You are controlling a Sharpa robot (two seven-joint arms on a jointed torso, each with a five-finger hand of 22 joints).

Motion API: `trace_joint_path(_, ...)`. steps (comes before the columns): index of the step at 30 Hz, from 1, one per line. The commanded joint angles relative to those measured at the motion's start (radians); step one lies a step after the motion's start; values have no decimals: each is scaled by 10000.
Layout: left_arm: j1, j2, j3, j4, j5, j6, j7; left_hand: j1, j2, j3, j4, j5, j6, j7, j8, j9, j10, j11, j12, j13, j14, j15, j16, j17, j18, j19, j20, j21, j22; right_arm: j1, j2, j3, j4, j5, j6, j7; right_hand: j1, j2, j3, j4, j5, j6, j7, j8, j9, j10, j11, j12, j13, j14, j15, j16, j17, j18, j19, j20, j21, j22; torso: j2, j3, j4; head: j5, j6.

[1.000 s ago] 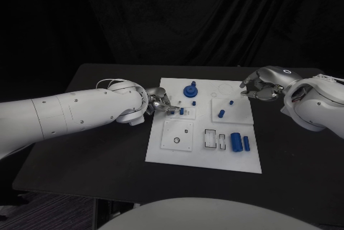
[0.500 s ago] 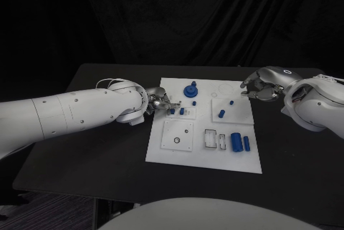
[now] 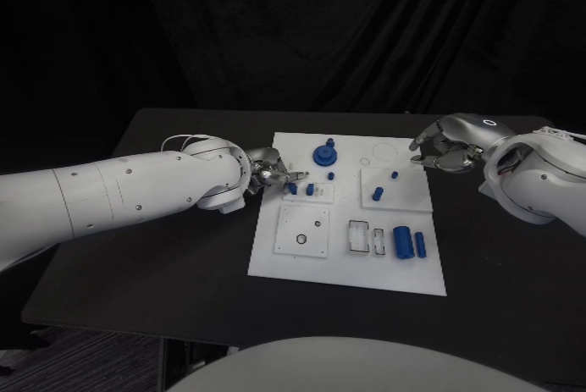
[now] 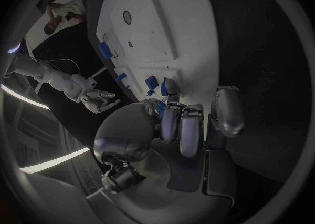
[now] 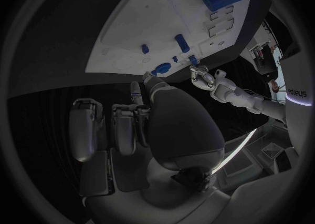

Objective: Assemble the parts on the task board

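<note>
Both hands at the white board (image 3: 348, 273) on the black desk (image 3: 159, 273)

Nearest lay two blue cylinders (image 3: 409, 241) by the slots; further on, the left hand (image 3: 271, 177) had its fingertips by a small blue peg (image 3: 290, 188) at the board's left edge; farthest, the right hand (image 3: 442, 151) hovered, fingers (image 5: 85, 129) curled together, holding nothing.

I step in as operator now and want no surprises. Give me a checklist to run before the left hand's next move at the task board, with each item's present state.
1. Left hand at the task board's left edge: ok.
2. A small blue part sits at its fingertips; firm hold: cannot tell.
3. Right hand off the board, by its far right corner: ok.
4. Right hand holds nothing, fingers curled: ok.
5. Blue round part upright at the board's far side: ok.
6. Two blue cylinders lie clear of the left hand: ok.
</note>
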Motion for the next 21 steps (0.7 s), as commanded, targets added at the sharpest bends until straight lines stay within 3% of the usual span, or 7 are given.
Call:
trace_joint_path(1,-25,3,-2,-5,22,-224,233,16,121,-72,17,92,11,-7,58,26,263,-50,38,1493,1020,-20,26,2635,145,51,27,-18,1169,-21,-21,7,16,-21,53,-213,-11,101,14,-60,38,89,14,-67,-16,494,54,-62,1938,1056,47,30,2635,161,351,15,-25,2205,3,5,0,-3,1)
trace_joint_path(21,-25,-20,-1,7,22,-237,372,234,194,-174,10,448,131,-71,326,229,270,-95,58,1508,1020,-49,26,2635,138,69,4,-8,1220,-22,1,7,-2,-21,53,-210,-4,120,33,-82,40,101,16,-71,-17,500,56,-60,1943,1056,50,30,2635,162,349,16,-30,2204,-7,2,-3,-1,1)
